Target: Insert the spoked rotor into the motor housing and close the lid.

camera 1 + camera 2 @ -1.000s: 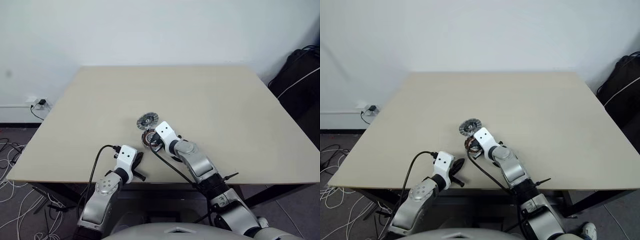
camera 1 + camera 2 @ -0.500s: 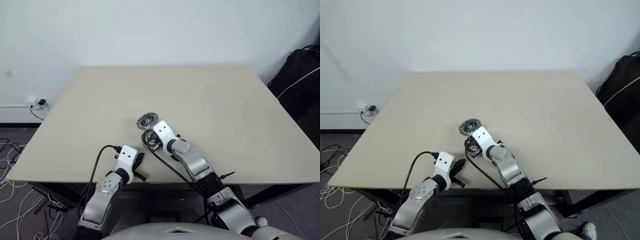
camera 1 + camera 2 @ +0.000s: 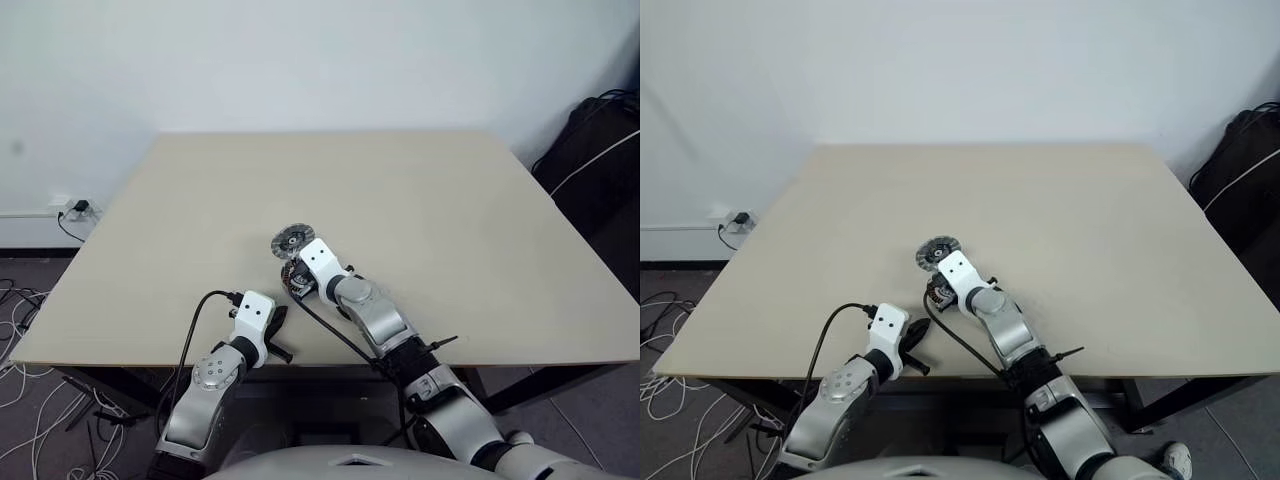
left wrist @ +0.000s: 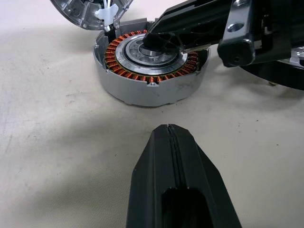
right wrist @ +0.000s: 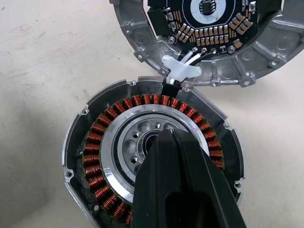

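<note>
From my head cameras, I see a pale beige table (image 3: 420,200) against a white wall. Near its front edge sits the small round grey metal motor housing with its ring of coppery windings (image 3: 292,277), mostly covered by my right claw (image 3: 297,279), which reaches forward and down onto it. Touching the housing on its far side lies the silvery round metal lid (image 3: 292,240), flat on the table. My left claw (image 3: 277,325) rests lower, near the table's front edge and apart from the housing, with a black cable (image 3: 192,330) looping from its wrist. A dark bag (image 3: 595,150) stands off the table's right side.

In my left wrist view, my left claw's two black fingers (image 4: 173,166) are pressed flat together, holding nothing, and point toward the housing (image 4: 142,85), which stands a little beyond them on the table. My right claw's black fingertips come in from the side and sit on the silver centre of the housing. Part of the lid (image 4: 90,12) shows beyond the housing, and a dark rim of something lies just behind my right claw; I cannot tell what it is.

In my right wrist view, my right claw's fingers (image 5: 180,180) are closed tight against each other, gripping nothing, their tip over the central hub of the housing (image 5: 99,156). The lid (image 5: 142,42) lies open-face up, showing a dark circuit board, joined to the housing by white wires (image 5: 183,66).
</note>
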